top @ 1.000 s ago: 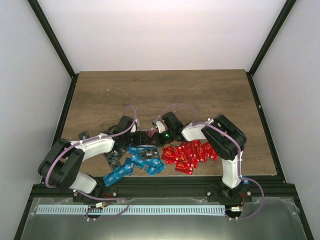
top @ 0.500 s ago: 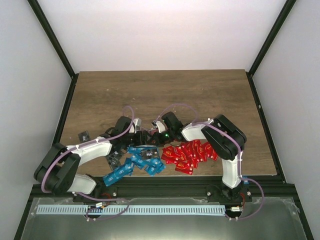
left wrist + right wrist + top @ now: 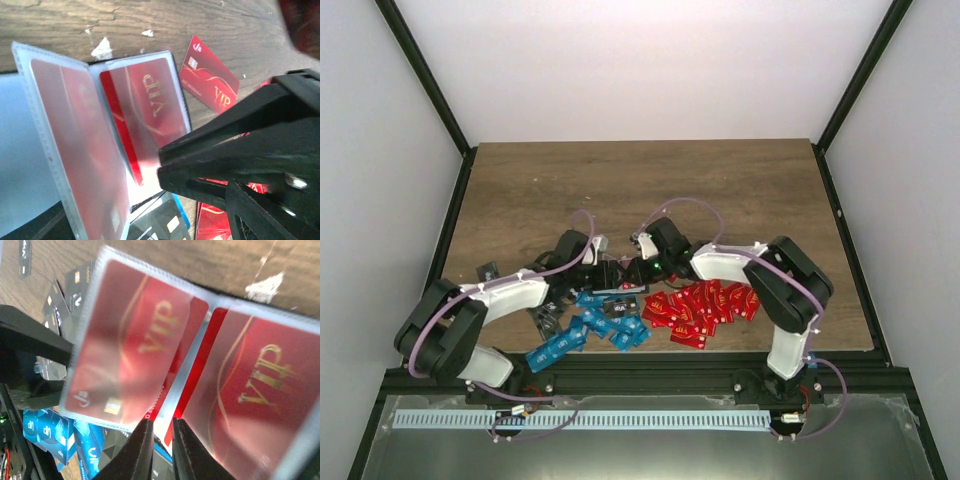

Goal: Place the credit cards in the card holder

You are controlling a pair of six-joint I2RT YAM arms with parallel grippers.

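Nearest the arm bases, blue cards (image 3: 590, 328) and red cards (image 3: 702, 308) lie heaped on the table (image 3: 650, 185), with dark cards (image 3: 546, 316) to their left. Just beyond, the card holder (image 3: 75, 135) is open between both arms, with sleeved cards (image 3: 145, 110) inside. The right gripper (image 3: 159, 426) is narrow at a sleeve's edge; I cannot tell if it pinches. The left gripper (image 3: 598, 270) is beside the holder; I cannot tell its spread.
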